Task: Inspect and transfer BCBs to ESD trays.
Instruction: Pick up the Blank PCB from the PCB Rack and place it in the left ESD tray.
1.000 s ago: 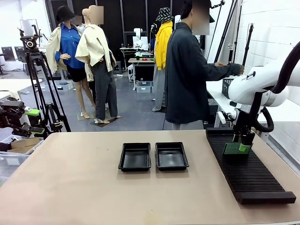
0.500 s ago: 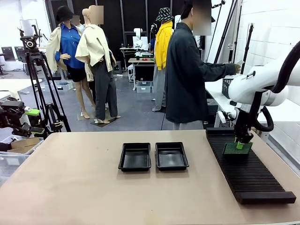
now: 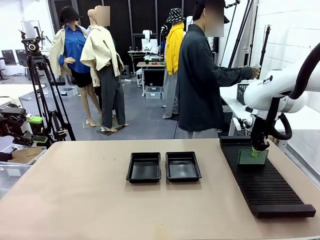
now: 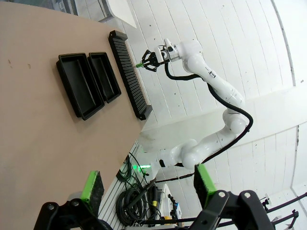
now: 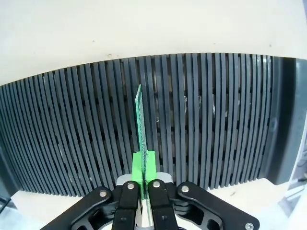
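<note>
Right fingers [image 5: 138,167]: clamping on the BCB [image 5: 140,120]'s top edge, holding it upright in the rack [image 3: 265,185], likely for lifting clear.
ESD trays [image 3: 144,167]: sitting empty, mid-desk [image 3: 75,200], awaiting boards.
Left fingers [image 4: 92,186]: hanging apart, idle.

A robotics lab: white robot arm [image 3: 282,90], camera tripod [image 3: 40,85], workbench [image 3: 150,65] behind.

I count two black ESD trays [image 3: 144,167], side by side, well to the left of the right claw [image 3: 256,151]. One green BCB [image 3: 252,159] sits pinched in that claw, with one long slotted rack [image 3: 267,190] beneath it. Two claws altogether, counting the left claw [image 4: 148,179]. One person [image 3: 200,85] stands beyond.
</note>
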